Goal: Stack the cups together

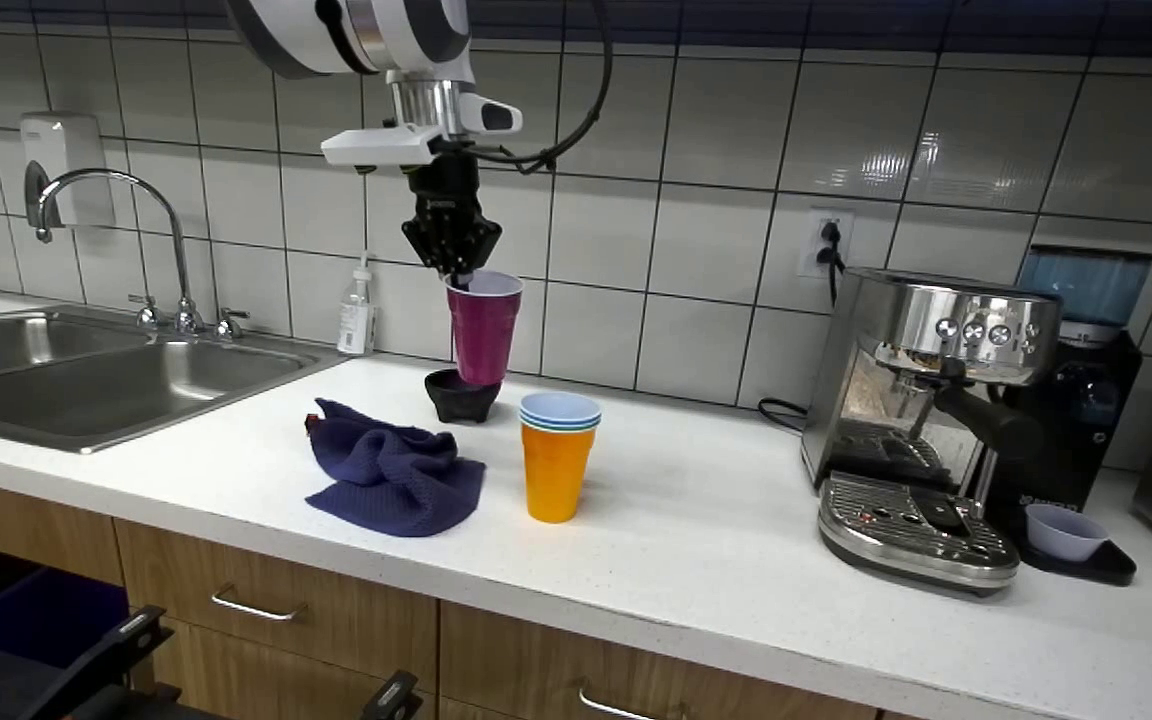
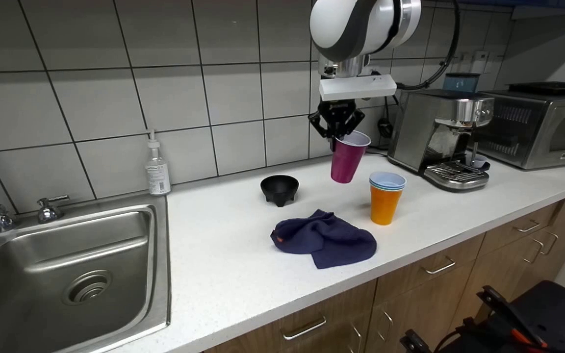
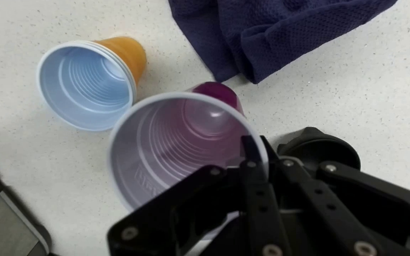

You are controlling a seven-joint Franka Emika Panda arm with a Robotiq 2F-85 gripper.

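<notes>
The magenta cup (image 1: 484,335) hangs slightly tilted above the counter, behind the orange cup (image 1: 558,475) and to its left; both also show in an exterior view (image 2: 347,162). My gripper (image 3: 258,145) is shut on the magenta cup's rim, one finger inside the wall and one outside. The orange cup (image 2: 384,206) stands upright with further cups nested in it. Their rims show as thin blue and greenish bands at its top, and the uppermost inside looks light blue (image 3: 87,85). The outer walls of the blue and green cups are hidden.
A low black bowl (image 2: 279,189) stands near the wall. A crumpled dark blue towel (image 1: 396,475) lies beside the orange cup. A sink (image 2: 160,255) and a soap bottle (image 1: 356,312) are at one side, a coffee machine (image 1: 921,430) at the other.
</notes>
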